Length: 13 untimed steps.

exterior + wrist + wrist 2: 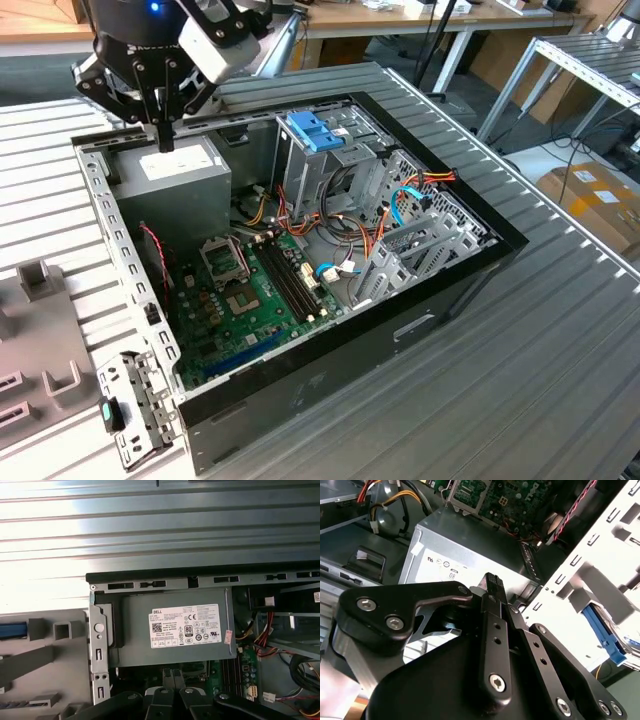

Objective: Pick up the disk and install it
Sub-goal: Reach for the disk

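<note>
My gripper hangs over the grey power-supply box, fingers pressed together on nothing. The disk lies in the grey holder.

Sticker: white label on the power-supply box; logo, fine print, barcode, marks.
Place: ten o'clock within the case, exterior view.
</note>
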Each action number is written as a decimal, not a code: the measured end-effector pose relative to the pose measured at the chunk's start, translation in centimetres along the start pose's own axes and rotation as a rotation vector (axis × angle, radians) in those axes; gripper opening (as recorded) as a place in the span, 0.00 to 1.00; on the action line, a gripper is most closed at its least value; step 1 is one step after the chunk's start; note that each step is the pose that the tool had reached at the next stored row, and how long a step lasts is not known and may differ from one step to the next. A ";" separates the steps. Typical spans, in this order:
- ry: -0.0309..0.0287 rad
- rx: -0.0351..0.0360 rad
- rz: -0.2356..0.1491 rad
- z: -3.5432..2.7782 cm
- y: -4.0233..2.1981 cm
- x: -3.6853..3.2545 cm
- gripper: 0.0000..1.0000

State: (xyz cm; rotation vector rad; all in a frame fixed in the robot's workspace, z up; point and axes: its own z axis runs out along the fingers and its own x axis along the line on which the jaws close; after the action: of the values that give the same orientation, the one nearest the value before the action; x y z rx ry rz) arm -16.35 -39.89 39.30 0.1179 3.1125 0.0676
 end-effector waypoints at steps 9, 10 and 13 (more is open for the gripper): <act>-0.0001 -0.0001 0.000 -0.05 -0.22 2.97 0.11; 0.0000 0.0000 0.000 -0.05 -0.24 3.33 0.11; 0.0000 0.0000 0.000 -0.07 -0.29 3.94 0.11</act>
State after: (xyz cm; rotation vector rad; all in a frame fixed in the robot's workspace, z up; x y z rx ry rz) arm -20.30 -39.88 39.26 0.1181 3.1125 0.0676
